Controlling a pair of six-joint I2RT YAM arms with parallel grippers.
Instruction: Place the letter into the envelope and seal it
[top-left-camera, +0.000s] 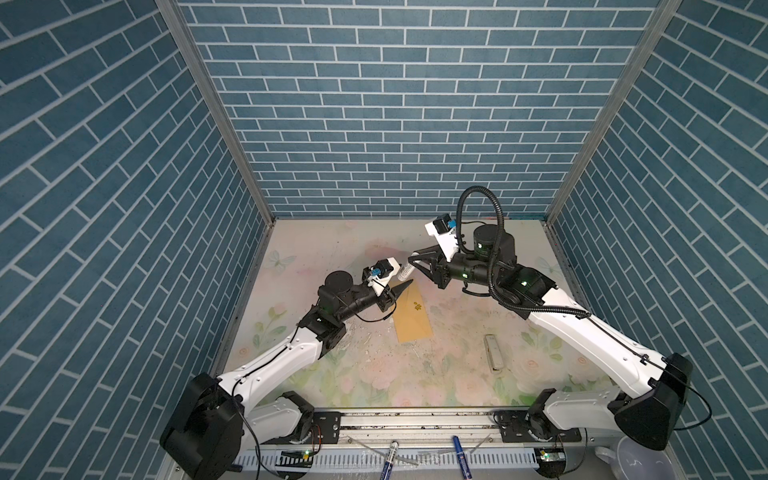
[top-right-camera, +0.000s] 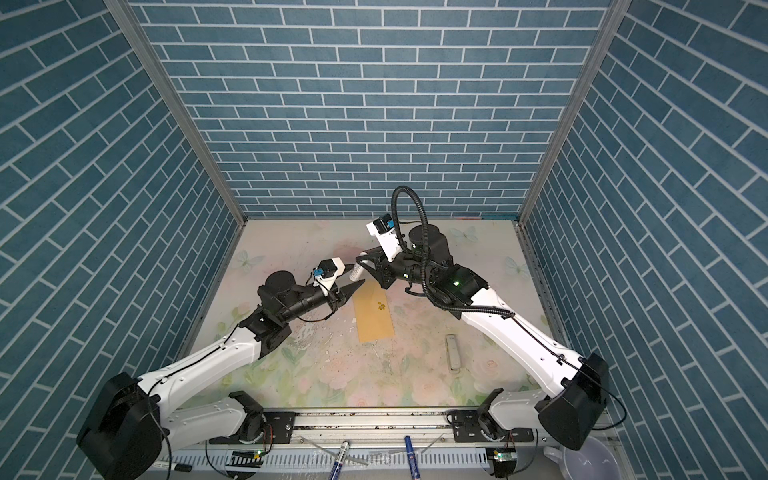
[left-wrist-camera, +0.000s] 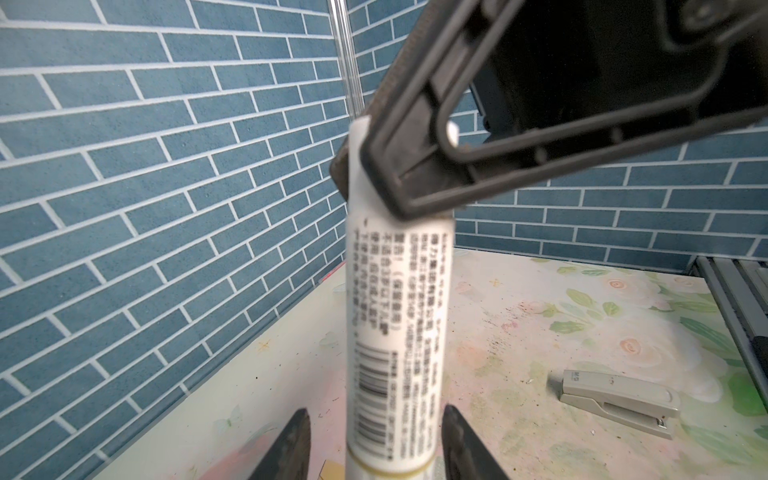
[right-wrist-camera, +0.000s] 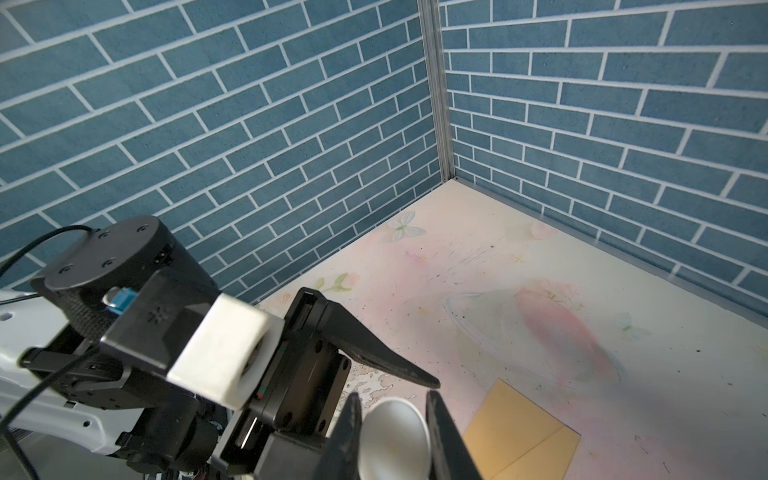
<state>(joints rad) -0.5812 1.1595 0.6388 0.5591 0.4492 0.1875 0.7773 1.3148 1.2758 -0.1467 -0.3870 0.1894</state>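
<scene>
The mustard-yellow envelope lies flat mid-table with its gold flower sticker facing up; one corner of the envelope shows in the right wrist view. The letter is not visible. My right gripper is shut on the upper end of a white glue stick, held above the envelope's far end. My left gripper is open, with a fingertip on each side of the stick's lower end and a gap to it on both sides.
A grey stapler lies right of the envelope. Paper scraps litter the floral mat to the envelope's left. Two markers rest on the front rail. A white bowl sits at the front right corner.
</scene>
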